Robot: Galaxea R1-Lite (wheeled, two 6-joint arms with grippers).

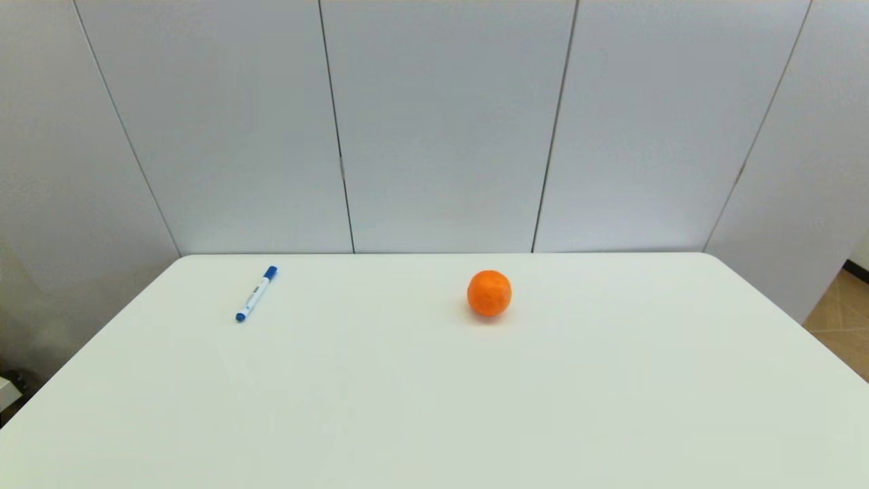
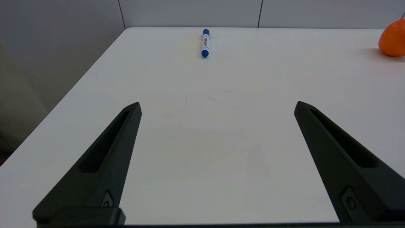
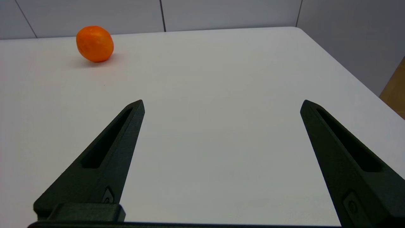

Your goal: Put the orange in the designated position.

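Head view, round bright-orange orange on table, peel seemingly dimpled; wrist views, left tool, right tool spread wide, empty

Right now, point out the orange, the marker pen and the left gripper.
orange (image 1: 489, 293): head view, middle of its peel.
marker pen (image 1: 256, 294): head view, white barrel.
left gripper (image 2: 216, 106): left wrist view, midway between open fingers.

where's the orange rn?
Head view: the orange sits on the table near the far edge, just right of centre, well right of the pen, untouched by either gripper.
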